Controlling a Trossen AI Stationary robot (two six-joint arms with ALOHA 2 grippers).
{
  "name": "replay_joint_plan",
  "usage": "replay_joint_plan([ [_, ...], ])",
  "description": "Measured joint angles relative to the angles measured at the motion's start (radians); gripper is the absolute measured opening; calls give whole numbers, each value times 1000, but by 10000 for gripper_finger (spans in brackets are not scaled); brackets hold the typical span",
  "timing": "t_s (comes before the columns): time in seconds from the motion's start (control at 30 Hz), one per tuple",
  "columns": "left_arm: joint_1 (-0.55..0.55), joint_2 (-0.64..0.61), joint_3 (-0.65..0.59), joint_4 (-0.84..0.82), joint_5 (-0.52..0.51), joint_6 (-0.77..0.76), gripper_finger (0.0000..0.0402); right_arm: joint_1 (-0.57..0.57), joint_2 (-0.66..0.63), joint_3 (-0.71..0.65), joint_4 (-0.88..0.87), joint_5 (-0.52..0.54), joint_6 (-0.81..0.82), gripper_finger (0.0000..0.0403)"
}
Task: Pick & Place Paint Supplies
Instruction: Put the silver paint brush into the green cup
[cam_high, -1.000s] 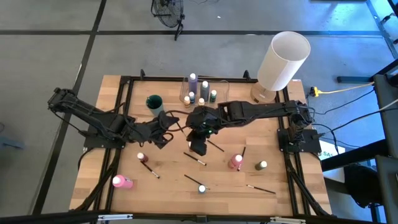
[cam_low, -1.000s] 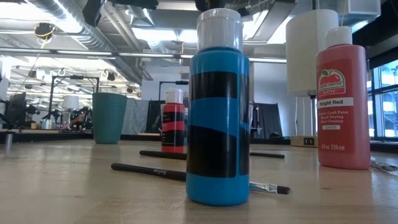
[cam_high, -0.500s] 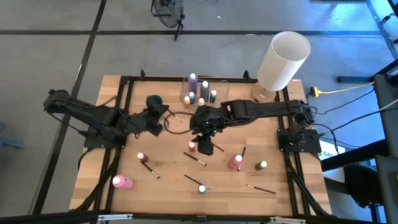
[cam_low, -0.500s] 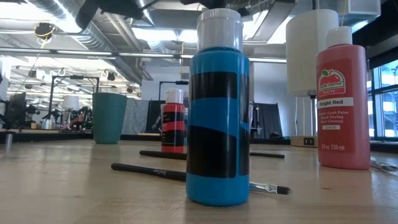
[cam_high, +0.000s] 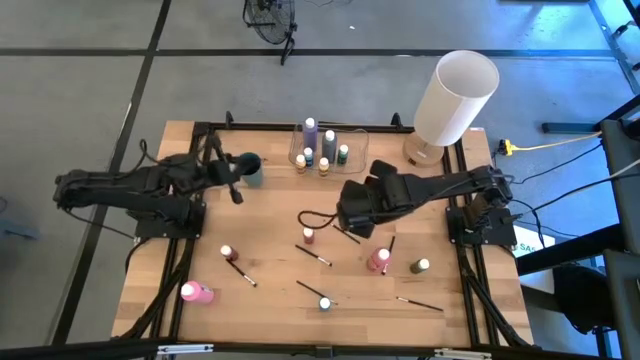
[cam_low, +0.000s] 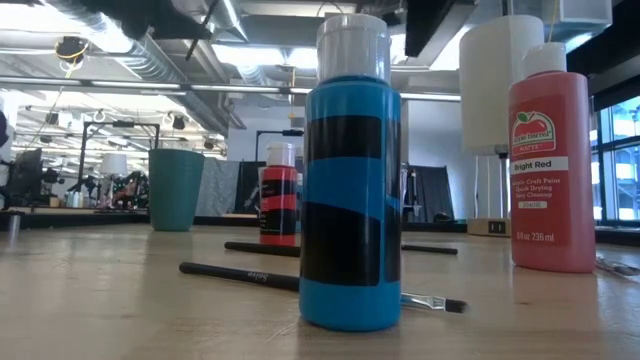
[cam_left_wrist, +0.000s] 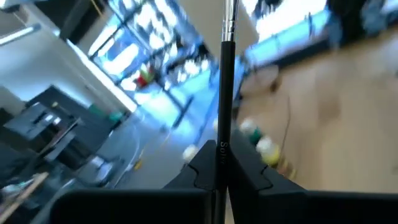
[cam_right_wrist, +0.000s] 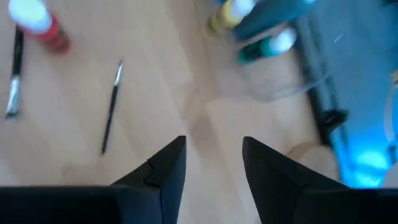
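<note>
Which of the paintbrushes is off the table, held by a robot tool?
The paintbrush clamped in the left tool, near the teal cup. All the other brushes lie flat on the table.

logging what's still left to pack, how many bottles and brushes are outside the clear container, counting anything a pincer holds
loose bottles: 6
brushes lying flat: 6
held brush in the left pincer: 1
total: 13
</note>
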Motion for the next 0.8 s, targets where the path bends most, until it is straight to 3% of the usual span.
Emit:
replay_joint_plan([
  [0.17,33,-117,-177,219,86,-84,12,26,-4,-4,3,69,13,160],
  [0.47,110,-255,-497,680,-44,-139,15,40,-4,-74,20,123,16,160],
  [0.8,135,-263,-496,650,-127,-190,11,38,-3,-180,95,197,15,160],
])
